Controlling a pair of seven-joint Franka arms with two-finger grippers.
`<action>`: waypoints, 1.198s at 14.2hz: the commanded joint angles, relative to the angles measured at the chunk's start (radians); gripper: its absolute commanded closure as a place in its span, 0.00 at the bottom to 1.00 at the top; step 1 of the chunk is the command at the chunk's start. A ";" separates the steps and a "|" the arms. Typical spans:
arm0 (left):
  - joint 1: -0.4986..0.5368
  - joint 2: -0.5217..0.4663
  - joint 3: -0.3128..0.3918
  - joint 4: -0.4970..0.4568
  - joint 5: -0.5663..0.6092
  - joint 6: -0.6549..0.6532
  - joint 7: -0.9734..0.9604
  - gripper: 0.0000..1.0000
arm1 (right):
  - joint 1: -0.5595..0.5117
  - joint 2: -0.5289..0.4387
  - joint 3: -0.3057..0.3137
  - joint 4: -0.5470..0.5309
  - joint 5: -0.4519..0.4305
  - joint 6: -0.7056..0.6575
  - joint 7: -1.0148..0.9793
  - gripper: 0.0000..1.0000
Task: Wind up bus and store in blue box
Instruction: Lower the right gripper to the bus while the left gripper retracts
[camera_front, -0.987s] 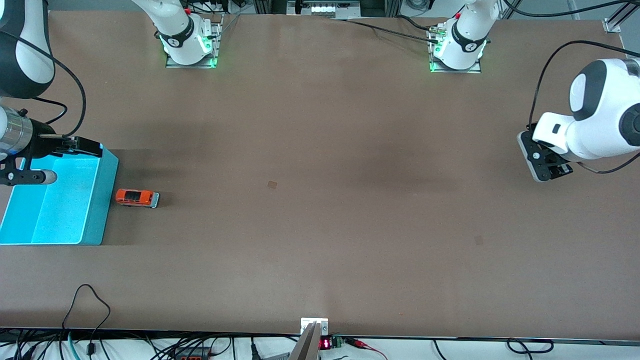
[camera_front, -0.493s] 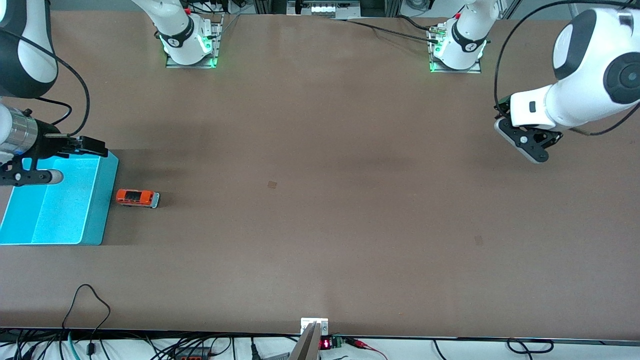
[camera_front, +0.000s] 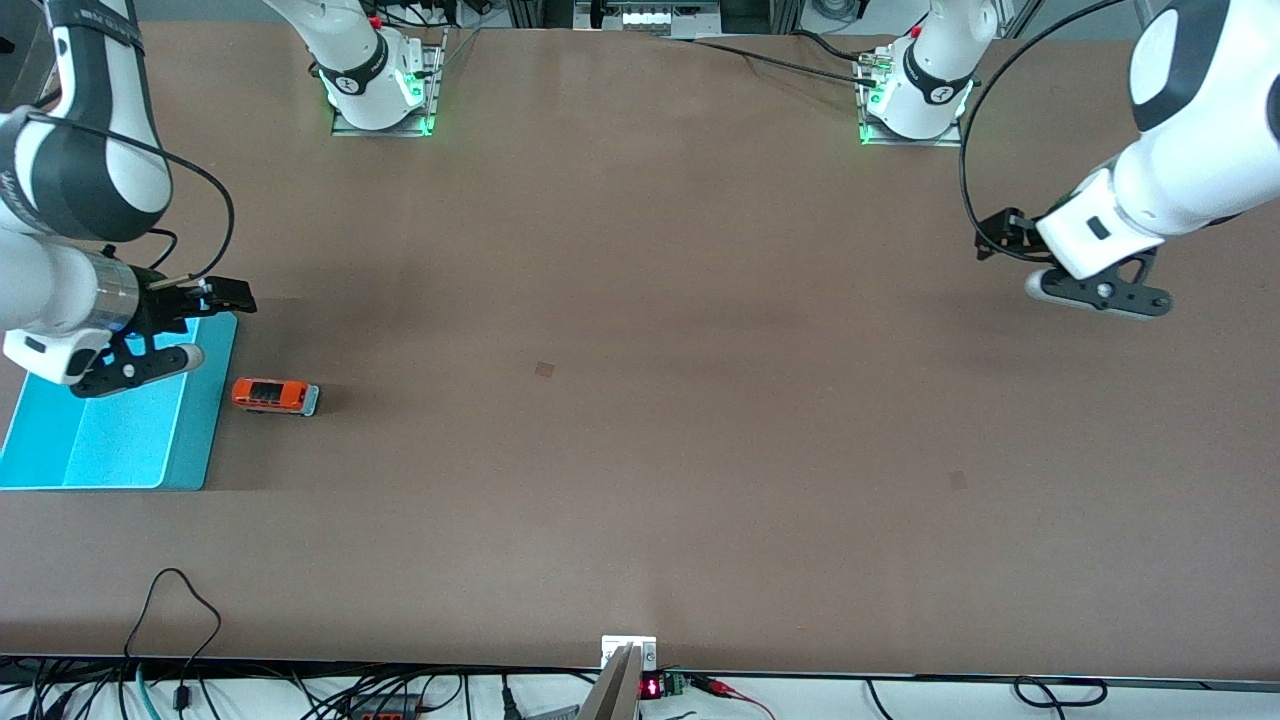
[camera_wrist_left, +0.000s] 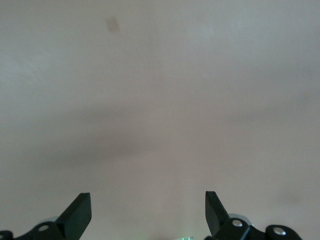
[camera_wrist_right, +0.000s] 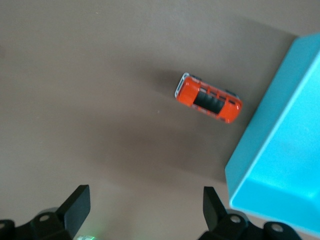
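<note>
The small orange-red bus (camera_front: 275, 396) stands on the table just beside the light blue box (camera_front: 120, 440), toward the right arm's end. The bus (camera_wrist_right: 209, 97) and a corner of the box (camera_wrist_right: 280, 165) also show in the right wrist view. My right gripper (camera_front: 140, 366) hovers over the box's edge closest to the bus, open and empty (camera_wrist_right: 145, 200). My left gripper (camera_front: 1100, 297) hovers over bare table at the left arm's end, open and empty (camera_wrist_left: 147, 200).
The brown table (camera_front: 640, 400) has two small dark marks (camera_front: 544, 369). The arm bases (camera_front: 380, 95) stand along the table's edge farthest from the front camera. Cables hang below the edge nearest the front camera.
My right gripper has moved from over the box toward the bus. My left arm has swung and turned its gripper over the table at its end. The bus and box have not moved.
</note>
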 joint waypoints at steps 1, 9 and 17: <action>-0.143 -0.025 0.182 0.003 -0.021 0.169 -0.020 0.00 | -0.099 -0.076 0.079 -0.202 0.006 0.166 -0.202 0.00; -0.146 -0.128 0.150 -0.047 -0.003 0.063 -0.023 0.00 | -0.270 0.002 0.248 -0.310 -0.147 0.537 -0.891 0.00; -0.131 -0.110 0.133 -0.020 -0.004 0.052 -0.025 0.00 | -0.349 0.086 0.248 -0.440 -0.158 0.780 -0.983 0.00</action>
